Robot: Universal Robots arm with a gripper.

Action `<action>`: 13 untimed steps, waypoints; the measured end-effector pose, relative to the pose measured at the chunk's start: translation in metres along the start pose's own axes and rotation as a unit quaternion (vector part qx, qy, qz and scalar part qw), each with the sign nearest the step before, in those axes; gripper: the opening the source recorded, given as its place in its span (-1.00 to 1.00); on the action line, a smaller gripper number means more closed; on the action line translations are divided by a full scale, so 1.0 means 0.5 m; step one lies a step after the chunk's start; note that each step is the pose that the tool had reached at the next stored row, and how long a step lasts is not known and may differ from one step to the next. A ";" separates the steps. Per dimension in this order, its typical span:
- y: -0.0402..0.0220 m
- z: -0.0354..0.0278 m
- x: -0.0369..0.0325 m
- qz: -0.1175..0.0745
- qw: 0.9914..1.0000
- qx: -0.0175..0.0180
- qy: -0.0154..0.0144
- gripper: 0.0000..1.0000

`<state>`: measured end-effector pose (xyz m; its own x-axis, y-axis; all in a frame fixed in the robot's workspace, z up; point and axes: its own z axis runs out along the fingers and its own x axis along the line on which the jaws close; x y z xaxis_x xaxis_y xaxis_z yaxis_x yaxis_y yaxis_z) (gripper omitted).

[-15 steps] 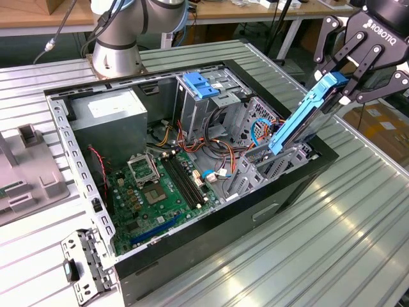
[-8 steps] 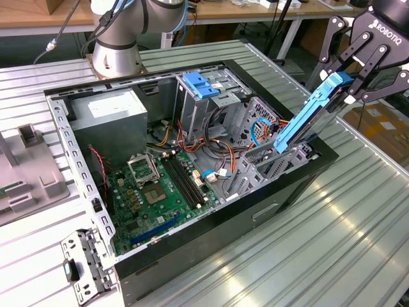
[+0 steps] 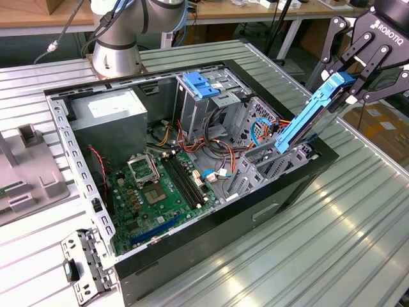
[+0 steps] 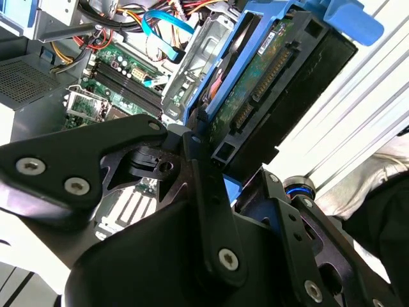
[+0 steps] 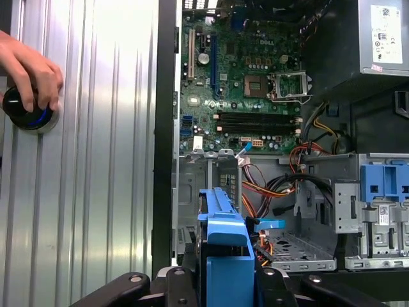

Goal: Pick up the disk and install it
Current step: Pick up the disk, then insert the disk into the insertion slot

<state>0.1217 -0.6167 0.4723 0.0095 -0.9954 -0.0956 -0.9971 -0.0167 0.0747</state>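
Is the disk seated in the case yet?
Not seated: the disk slants up out of the case, its top end clamped in the gripper.

We see a matte-black gripper (image 3: 342,82) w/ linked bars, silver screw heads (image 4: 228,258) & white lettering, above the PC case (image 3: 211,246). Our arm base (image 3: 118,48), just beyond that case, is rounded silver-grey metal w/ black cables (image 3: 107,19) alongside.
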 end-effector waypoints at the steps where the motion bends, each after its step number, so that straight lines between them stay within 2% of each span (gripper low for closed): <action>1: 0.000 0.000 0.000 0.000 1.000 0.000 0.000 -0.26; 10: 0.000 0.000 0.000 0.000 1.000 0.000 0.000 -0.26; 13: 0.010 0.001 0.000 0.000 1.000 0.000 0.000 -0.26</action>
<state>0.1168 -0.6167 0.4723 0.0095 -0.9954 -0.0957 -0.9971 -0.0167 0.0747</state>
